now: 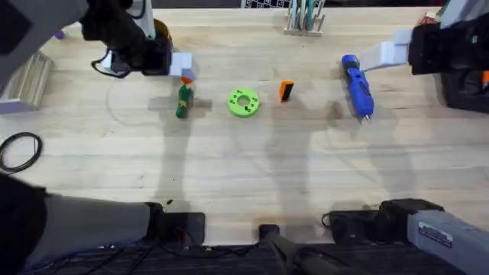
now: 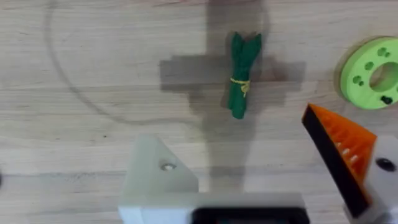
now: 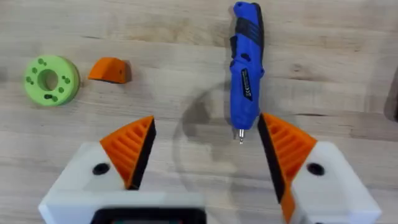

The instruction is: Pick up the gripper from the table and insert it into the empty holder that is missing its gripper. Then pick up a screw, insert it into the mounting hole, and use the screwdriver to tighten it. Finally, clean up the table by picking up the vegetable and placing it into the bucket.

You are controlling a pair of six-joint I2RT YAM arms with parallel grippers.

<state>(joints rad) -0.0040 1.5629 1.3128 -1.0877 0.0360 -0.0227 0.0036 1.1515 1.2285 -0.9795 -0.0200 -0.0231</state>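
Observation:
The orange gripper [image 1: 286,91] piece lies on the table between the lime-green ring [image 1: 243,102] and the blue screwdriver [image 1: 357,84]. My left gripper [image 1: 183,69] hovers open just behind the dark green vegetable [image 1: 182,101]. In the left wrist view, one finger is the bare white holder [image 2: 158,177] with a mounting hole. The other finger carries an orange pad [image 2: 342,149], and the vegetable [image 2: 242,74] lies beyond them. My right gripper [image 3: 206,121] is open above the screwdriver [image 3: 245,68] tip, and the orange piece [image 3: 110,70] lies farther off. A black bin, likely the bucket, is partly in view at the right edge. I cannot make out a screw.
A tool rack [image 1: 304,19] stands at the table's far edge. A black cable loop [image 1: 19,149] and a wooden block [image 1: 30,80] sit at the left. The lime-green ring [image 3: 51,79] lies beside the orange piece.

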